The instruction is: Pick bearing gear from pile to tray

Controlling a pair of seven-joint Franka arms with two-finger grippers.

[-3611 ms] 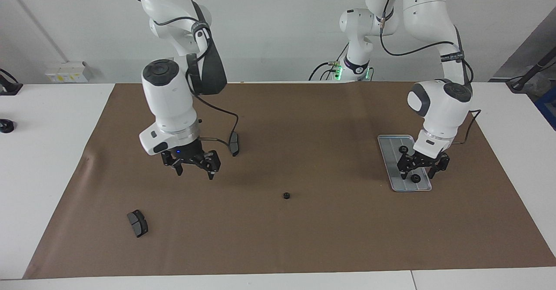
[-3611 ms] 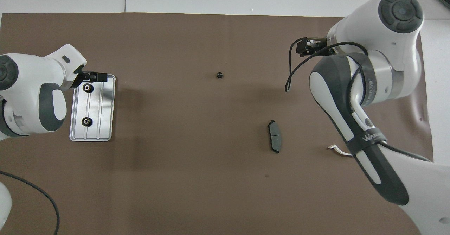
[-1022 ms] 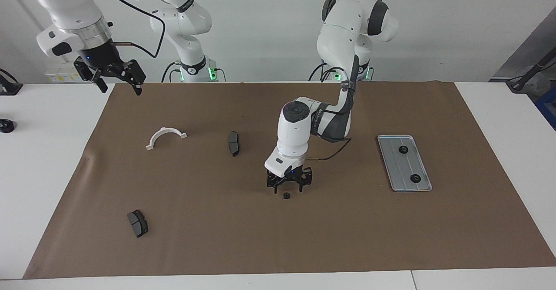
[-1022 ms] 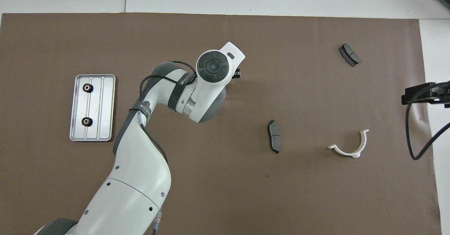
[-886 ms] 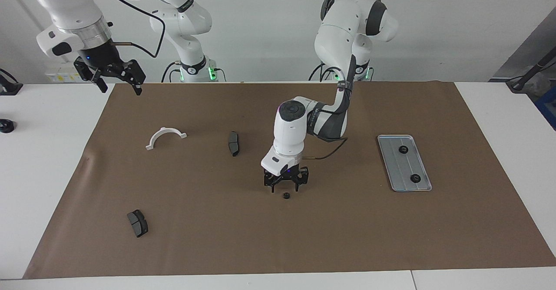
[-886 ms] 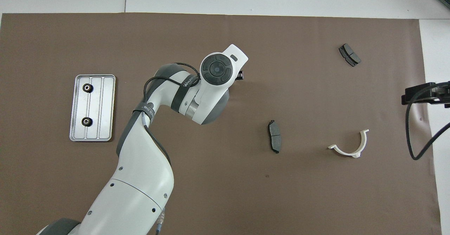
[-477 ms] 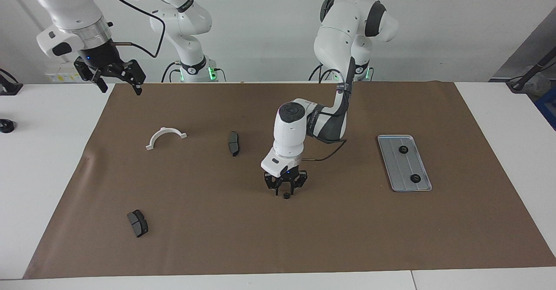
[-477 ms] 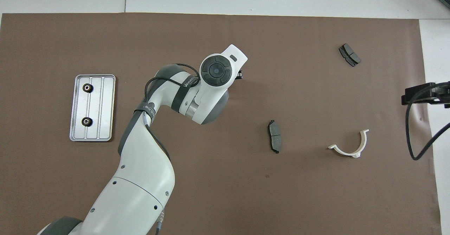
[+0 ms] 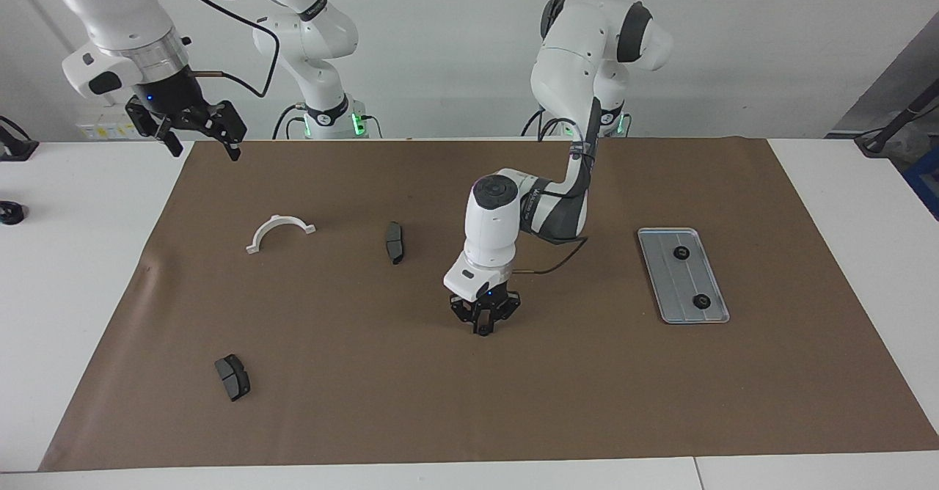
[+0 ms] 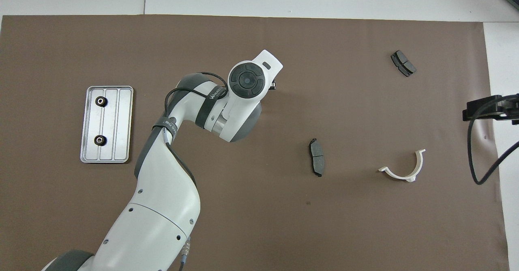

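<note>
Down at the brown paper mat, near the middle of the table, the left gripper has its black fingertips drawn together at the spot where a small black round bearing gear lies, pinching it; the gear is barely visible between the tips, and in the overhead view the arm's wrist covers it. Toward the left arm's end of the table lies the flat rectangular silver-grey metal tray with grooves along its length, and two more small black ring gears rest in it, apart from each other. Toward the right arm's end lie a dark grey curved pad, a white half-ring bracket nearer that end, and a second dark grey pad farther from the robots. Raised over the mat's edge at that end, the right gripper waits with its fingers spread wide and nothing between them.
</note>
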